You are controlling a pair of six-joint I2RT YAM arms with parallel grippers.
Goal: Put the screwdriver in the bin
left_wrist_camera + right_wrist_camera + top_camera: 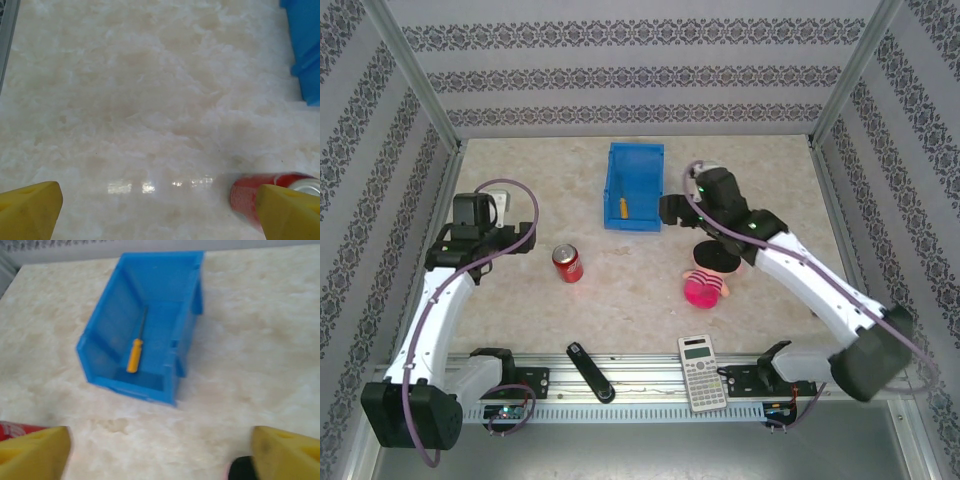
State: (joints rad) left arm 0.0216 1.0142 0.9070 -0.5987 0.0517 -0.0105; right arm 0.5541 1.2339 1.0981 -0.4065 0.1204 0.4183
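Right wrist, screwdriver (135, 353) in bin (107, 326), shaft indist.

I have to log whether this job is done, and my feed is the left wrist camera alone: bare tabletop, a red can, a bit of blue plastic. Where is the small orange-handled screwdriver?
Observer: The slim screwdriver with the orange-yellow handle lies on the floor of the rectangular bright blue plastic bin; the right wrist camera looks straight into it.
Operator: Is anything gripping it?
Observer: No. The right gripper is open and empty, short of the bin.
Operator: Where is that bin relative to my can?
Observer: From the top camera, the bin stands farther back than the red soda can, and to its right.
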